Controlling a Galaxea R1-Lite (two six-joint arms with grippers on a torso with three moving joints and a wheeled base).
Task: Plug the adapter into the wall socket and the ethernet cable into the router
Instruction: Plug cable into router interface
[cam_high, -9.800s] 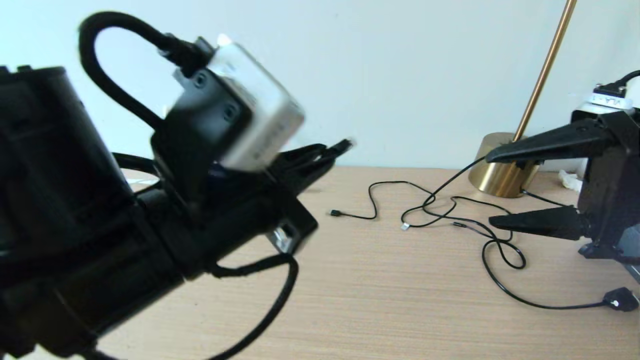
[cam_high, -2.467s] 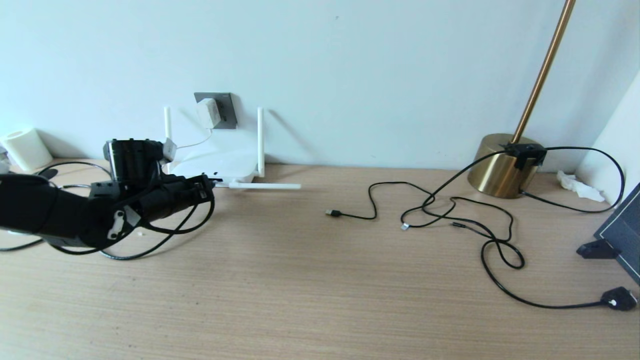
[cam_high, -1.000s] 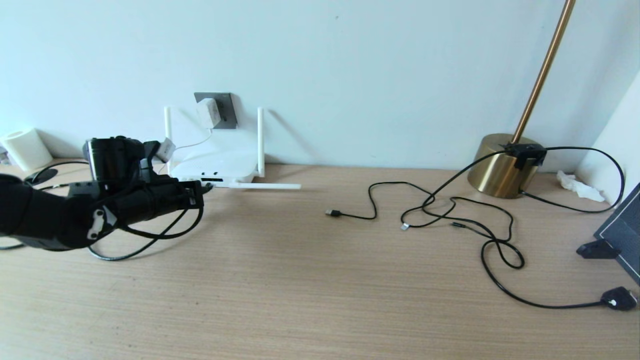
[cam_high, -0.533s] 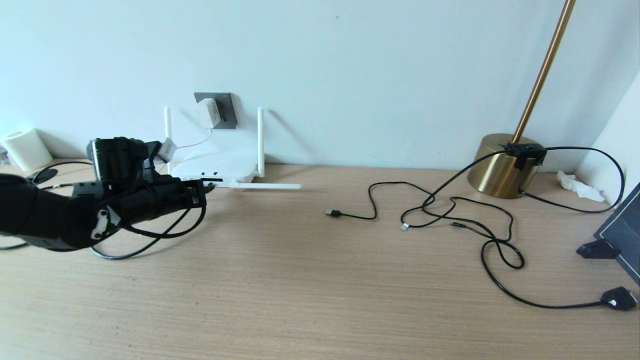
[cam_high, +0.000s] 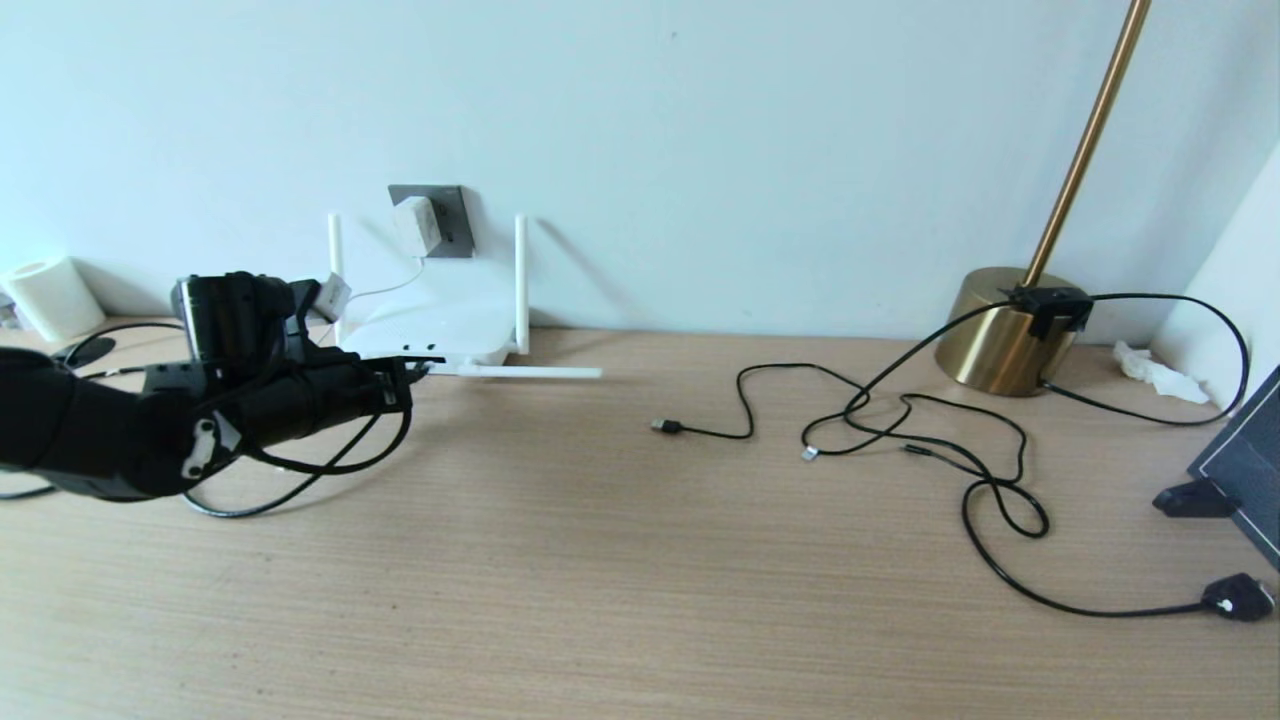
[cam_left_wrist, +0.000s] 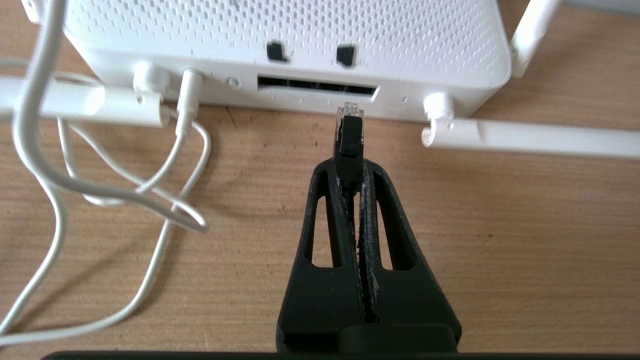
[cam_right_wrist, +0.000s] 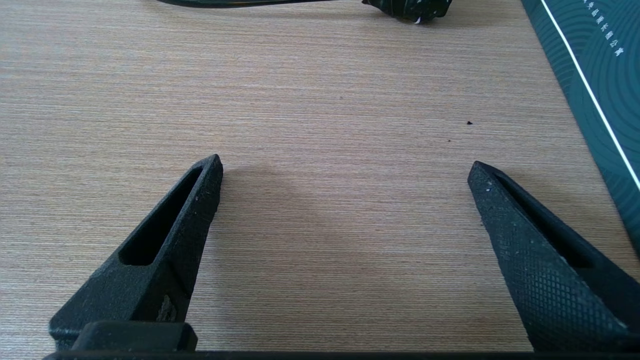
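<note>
place: home or home-office corner | surface (cam_high: 640, 560): light wood grain against a plain pale wall (cam_high: 700, 120) | fittings: wall socket (cam_high: 445, 220); router (cam_high: 430, 330) with antennas | furnishings: brass lamp (cam_high: 1005, 340) with a slim pole; paper roll (cam_high: 52, 297) | clutter: loose black cables (cam_high: 930, 440); crumpled tissue (cam_high: 1150, 365)
</note>
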